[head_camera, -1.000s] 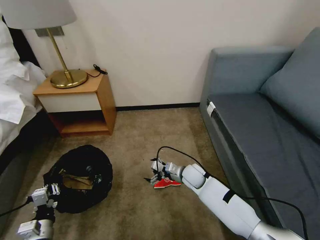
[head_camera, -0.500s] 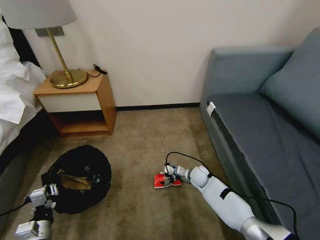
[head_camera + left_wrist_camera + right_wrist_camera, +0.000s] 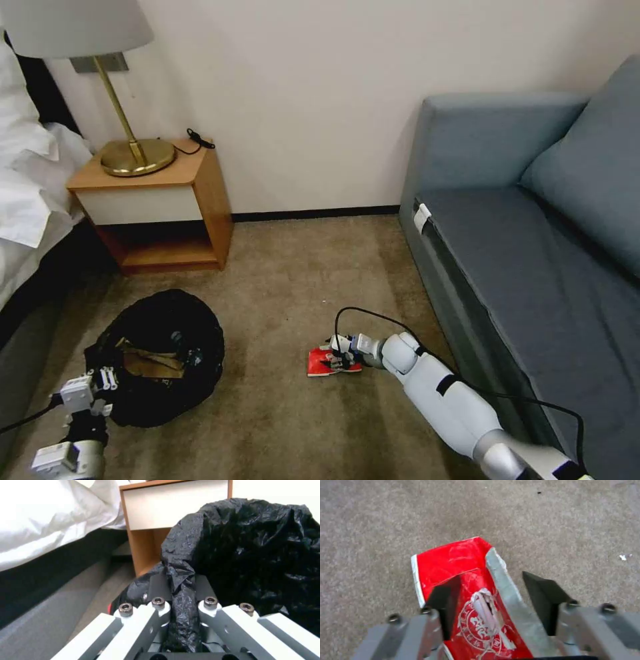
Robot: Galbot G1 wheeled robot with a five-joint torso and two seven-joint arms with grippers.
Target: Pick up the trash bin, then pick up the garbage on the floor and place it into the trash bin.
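Glossy red foil packet on matt rough carpet; crinkly shiny black plastic bag.

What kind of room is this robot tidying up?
Probably a hotel room or bedroom: a bed with white bedding, a wooden nightstand holding a brass lamp, and a grey sofa on carpet.

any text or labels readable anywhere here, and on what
Red packet on the carpet, between the open fingers of the right gripper: a white round emblem with characters, too blurred to read.
Trash bin, its black bag pinched by the left gripper: no text.
Lamp, nightstand, sofa: no text.
Nothing here reads clearly.
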